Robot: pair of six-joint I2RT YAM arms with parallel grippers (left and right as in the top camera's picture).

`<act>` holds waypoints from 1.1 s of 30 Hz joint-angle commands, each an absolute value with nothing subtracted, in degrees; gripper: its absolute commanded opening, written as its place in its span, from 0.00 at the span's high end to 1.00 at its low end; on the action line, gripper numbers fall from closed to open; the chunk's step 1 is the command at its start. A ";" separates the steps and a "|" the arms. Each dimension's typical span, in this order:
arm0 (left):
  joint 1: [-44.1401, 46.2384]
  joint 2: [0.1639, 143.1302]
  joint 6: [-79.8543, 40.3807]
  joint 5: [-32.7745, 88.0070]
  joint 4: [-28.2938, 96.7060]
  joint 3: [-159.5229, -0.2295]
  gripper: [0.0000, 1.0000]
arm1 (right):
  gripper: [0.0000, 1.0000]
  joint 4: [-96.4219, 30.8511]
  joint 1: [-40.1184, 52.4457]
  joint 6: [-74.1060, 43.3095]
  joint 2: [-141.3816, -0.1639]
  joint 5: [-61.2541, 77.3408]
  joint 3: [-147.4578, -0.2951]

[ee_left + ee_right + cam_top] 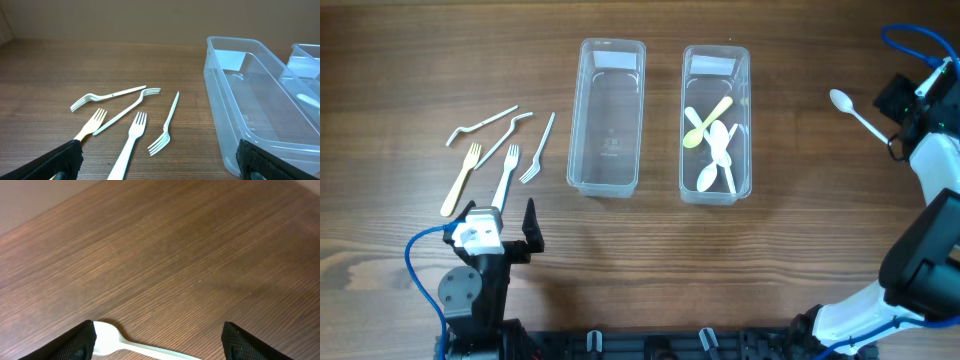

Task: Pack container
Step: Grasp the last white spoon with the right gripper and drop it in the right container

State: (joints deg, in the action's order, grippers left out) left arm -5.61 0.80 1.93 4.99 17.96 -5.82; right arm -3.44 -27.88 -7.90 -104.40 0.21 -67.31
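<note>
Several plastic forks [505, 160] lie loose on the table at the left; they also show in the left wrist view [131, 140]. The left clear container [608, 115] is empty, and its wall shows in the left wrist view [235, 115]. The right clear container [716, 175] holds white spoons and one yellow-green spoon [705, 125]. A white spoon [855, 112] lies on the table at the far right. My left gripper [498, 218] [160, 167] is open and empty, just in front of the forks. My right gripper [898, 125] [157, 342] is open, to the right of the white spoon [117, 341], well above the table.
One fork is cream-coloured [460, 180], the others are white. Two of them, at the far left [480, 124], have bent handles. The two containers stand side by side at the back middle. Bare wooden table [800, 260] lies in front of them.
</note>
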 commanded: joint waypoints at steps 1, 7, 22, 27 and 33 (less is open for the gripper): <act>-5.52 0.38 3.01 5.69 17.80 -5.56 0.00 | 0.19 -2.11 -29.06 -9.15 -107.90 1.87 -68.25; -5.52 0.38 3.01 5.69 17.80 -5.56 0.00 | 0.17 -1.80 -30.09 -9.23 -115.07 5.17 -68.25; -5.52 0.38 3.01 5.69 17.80 -5.56 0.00 | 0.20 -16.10 -30.06 -18.57 -116.36 25.21 -68.25; -5.52 0.38 3.01 5.69 17.80 -5.56 0.00 | 0.20 -22.57 -30.09 -18.15 -116.36 26.24 -68.25; -5.52 0.38 3.01 5.69 17.80 -5.56 0.00 | 0.26 -18.22 -30.09 -7.25 -116.25 18.72 -68.27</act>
